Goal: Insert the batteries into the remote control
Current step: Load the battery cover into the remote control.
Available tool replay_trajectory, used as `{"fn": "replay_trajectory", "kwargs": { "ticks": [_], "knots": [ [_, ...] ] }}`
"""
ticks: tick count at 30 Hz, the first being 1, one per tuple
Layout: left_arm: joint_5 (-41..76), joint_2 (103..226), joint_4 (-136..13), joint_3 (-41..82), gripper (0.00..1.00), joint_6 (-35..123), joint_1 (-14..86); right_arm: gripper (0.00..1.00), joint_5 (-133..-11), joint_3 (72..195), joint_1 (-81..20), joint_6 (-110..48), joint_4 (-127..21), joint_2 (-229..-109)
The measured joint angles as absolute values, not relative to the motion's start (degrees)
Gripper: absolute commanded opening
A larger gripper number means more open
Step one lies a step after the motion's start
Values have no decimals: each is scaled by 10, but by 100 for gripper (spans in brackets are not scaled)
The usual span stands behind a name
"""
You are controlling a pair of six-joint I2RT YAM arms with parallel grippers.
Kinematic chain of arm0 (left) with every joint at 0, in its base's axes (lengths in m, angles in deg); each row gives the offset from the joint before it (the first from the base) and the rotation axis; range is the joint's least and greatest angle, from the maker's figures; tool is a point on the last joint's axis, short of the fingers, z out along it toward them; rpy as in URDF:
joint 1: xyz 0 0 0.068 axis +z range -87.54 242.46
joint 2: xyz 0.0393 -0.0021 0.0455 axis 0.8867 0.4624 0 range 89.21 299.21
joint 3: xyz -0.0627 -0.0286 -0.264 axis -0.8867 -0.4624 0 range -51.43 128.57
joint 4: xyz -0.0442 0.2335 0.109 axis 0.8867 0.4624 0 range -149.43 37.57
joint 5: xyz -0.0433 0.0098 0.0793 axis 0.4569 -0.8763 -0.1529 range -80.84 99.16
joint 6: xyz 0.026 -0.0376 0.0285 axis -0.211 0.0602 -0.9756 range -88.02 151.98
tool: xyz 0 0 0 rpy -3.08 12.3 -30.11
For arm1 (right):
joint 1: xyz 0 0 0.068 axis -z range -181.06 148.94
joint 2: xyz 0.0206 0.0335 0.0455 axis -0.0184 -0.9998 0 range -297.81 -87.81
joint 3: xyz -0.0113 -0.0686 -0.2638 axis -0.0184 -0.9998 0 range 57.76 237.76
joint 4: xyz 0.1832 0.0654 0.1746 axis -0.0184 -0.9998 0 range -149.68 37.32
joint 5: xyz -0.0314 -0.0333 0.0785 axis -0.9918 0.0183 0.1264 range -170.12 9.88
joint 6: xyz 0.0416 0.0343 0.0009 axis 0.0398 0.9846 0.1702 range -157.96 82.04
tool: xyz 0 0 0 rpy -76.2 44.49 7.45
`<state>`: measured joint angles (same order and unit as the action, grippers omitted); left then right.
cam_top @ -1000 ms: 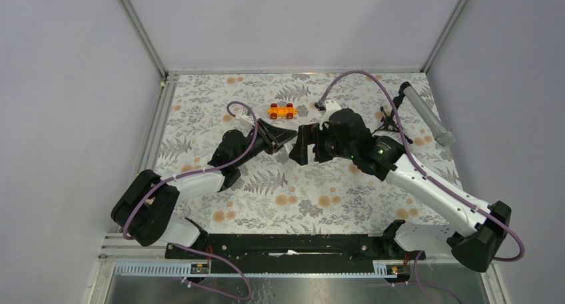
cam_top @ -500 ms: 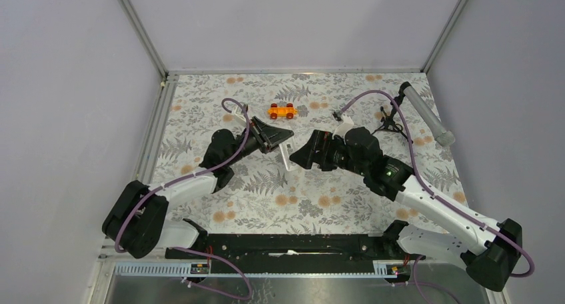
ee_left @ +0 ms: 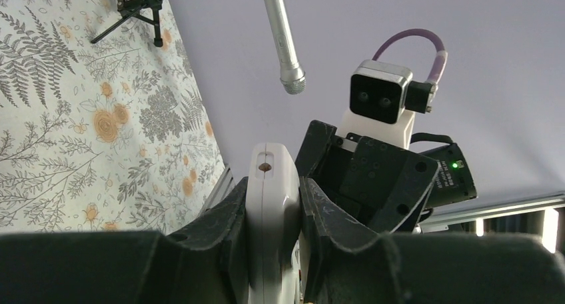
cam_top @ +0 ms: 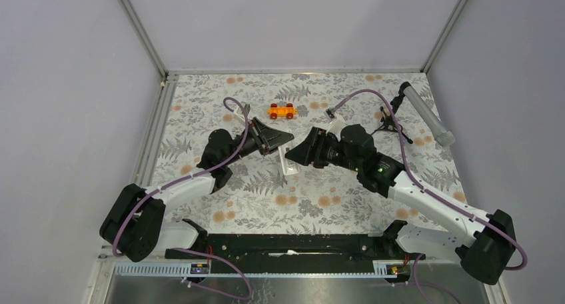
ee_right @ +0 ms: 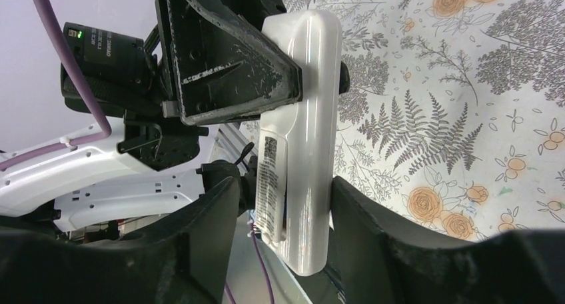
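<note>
A bench with a floral cover is seen from above, and two arms are bent in toward its middle. A slim white remote is held there between them, roughly level above the bench, its length running from back to front. The left fingers are clamped tight on the remote's far part, pressed against its two broad faces. The right fingers are set around the near part, partly open, with one finger close against the remote's rounded side and a narrow gap seen at the other, so no firm hold is shown. A printed label is seen on the remote's back in the right wrist view. In the left wrist view the remote's narrow end, marked by a small dark hole, is pointed at the left arm's camera. An orange toy car is placed near the far edge, well apart from the arms. A grey tube on a black tripod is stood at the far right.
</note>
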<state>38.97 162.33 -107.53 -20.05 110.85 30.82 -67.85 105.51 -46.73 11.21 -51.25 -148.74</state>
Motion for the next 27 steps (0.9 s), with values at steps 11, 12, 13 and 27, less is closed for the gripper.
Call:
{"fn": "replay_trajectory", "kwargs": {
  "ticks": [11,12,13,27],
  "knots": [
    [411,1623,-1077,-201,0,1140,319,39,-654,1044,-461,107,-487,-1500],
    [412,1623,-1077,-201,0,1141,320,38,-654,1044,-461,107,-485,-1501],
    [412,1623,-1077,-201,0,1142,321,37,-654,1044,-460,108,-483,-1502],
    [413,1589,-1004,-185,0,1080,324,91,-625,1044,-459,91,-459,-1517]
  ]
}}
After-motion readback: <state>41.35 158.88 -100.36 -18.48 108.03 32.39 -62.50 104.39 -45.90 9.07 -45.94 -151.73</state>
